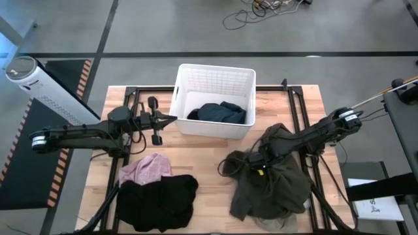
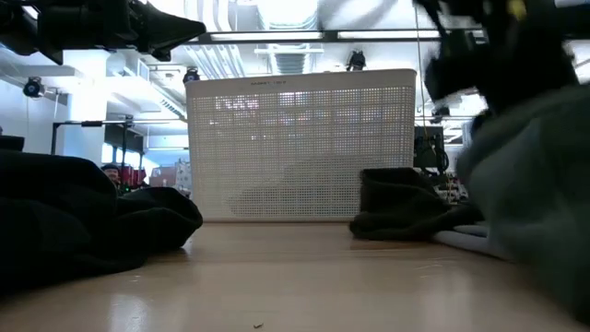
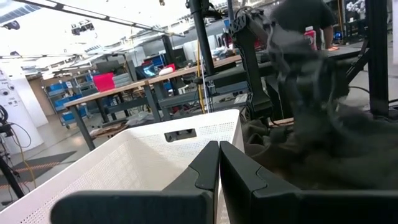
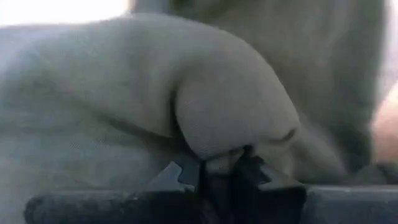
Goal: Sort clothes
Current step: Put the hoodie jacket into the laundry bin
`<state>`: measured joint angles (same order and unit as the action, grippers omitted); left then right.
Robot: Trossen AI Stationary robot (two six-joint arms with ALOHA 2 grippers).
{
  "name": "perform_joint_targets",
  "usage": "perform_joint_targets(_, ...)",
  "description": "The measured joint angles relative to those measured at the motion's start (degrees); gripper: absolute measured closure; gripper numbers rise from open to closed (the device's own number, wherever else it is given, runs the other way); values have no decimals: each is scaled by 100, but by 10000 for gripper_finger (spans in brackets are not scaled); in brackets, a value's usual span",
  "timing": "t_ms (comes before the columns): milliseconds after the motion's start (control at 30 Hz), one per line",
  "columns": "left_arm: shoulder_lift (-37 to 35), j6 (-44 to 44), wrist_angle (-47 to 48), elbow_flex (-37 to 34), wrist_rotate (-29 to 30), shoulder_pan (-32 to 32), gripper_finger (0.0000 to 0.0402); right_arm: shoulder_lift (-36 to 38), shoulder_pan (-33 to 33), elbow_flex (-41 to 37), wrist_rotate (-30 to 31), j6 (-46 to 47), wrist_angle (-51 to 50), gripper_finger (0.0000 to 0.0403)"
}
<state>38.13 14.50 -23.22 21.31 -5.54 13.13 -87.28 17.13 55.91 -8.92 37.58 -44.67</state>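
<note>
Olive-green fabric [image 4: 205, 106] is filling your right wrist view, where the right end effector [image 4: 224, 171] is pinching a fold of it between closed fingers, over the olive-green pile [image 1: 271, 183] lying on the right side of the desk [image 1: 209, 150]. Your left end effector [image 1: 171, 118] is hovering with its fingers pressed together and gripping nothing, just beside the left wall of the white basket [image 1: 215, 75], which is holding dark teal pieces [image 1: 219, 113]. Pink shirt [image 1: 145, 168] and black garment [image 1: 159, 199] are resting touching each other at the desk's front left.
</note>
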Motion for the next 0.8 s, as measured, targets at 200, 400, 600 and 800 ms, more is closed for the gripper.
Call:
perform_joint_targets(200, -2, 0, 1, 2, 0, 0, 402, -33, 151, 1561, 722, -498, -1105, 378)
perform_joint_targets(400, -8, -21, -22, 0, 0, 0, 402, -31, 244, 3032, 1742, -882, -1743, 379)
perform_joint_targets(600, -8, -77, -77, 2, 0, 0, 402, -29, 357, 4235, 2344, -1465, -1862, 379)
perform_joint_targets(800, -5, -153, -125, 2, 0, 0, 402, -74, 377, 5386, 3128, -2129, -1873, 379)
